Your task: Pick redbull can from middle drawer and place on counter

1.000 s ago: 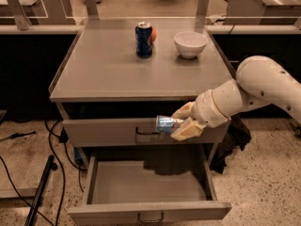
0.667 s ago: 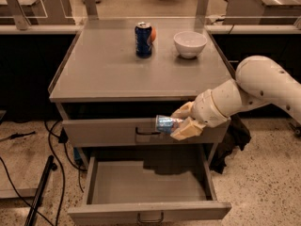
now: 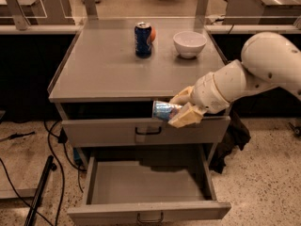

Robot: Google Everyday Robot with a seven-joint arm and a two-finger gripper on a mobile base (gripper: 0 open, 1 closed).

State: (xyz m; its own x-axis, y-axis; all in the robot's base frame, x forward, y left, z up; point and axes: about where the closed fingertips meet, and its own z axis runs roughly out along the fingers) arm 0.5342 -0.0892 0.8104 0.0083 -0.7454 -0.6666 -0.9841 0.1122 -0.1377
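Note:
The redbull can (image 3: 163,111), slim, blue and silver, lies sideways in my gripper (image 3: 178,110), which is shut on it. The can is held in the air just in front of the counter's front edge (image 3: 117,97), level with the gap above the upper drawer front (image 3: 103,132). The middle drawer (image 3: 141,187) is pulled far out below and its grey floor is bare. My white arm (image 3: 254,74) reaches in from the right. The counter (image 3: 108,69) is a flat grey cabinet top.
A wider dark-blue soda can (image 3: 143,39) stands at the back of the counter with an orange thing (image 3: 153,34) behind it. A white bowl (image 3: 189,43) sits to its right. Cables (image 3: 51,140) lie on the floor at the left.
My gripper has lifted the redbull can a little upward, from in front of the upper drawer front to the level of the counter's front edge.

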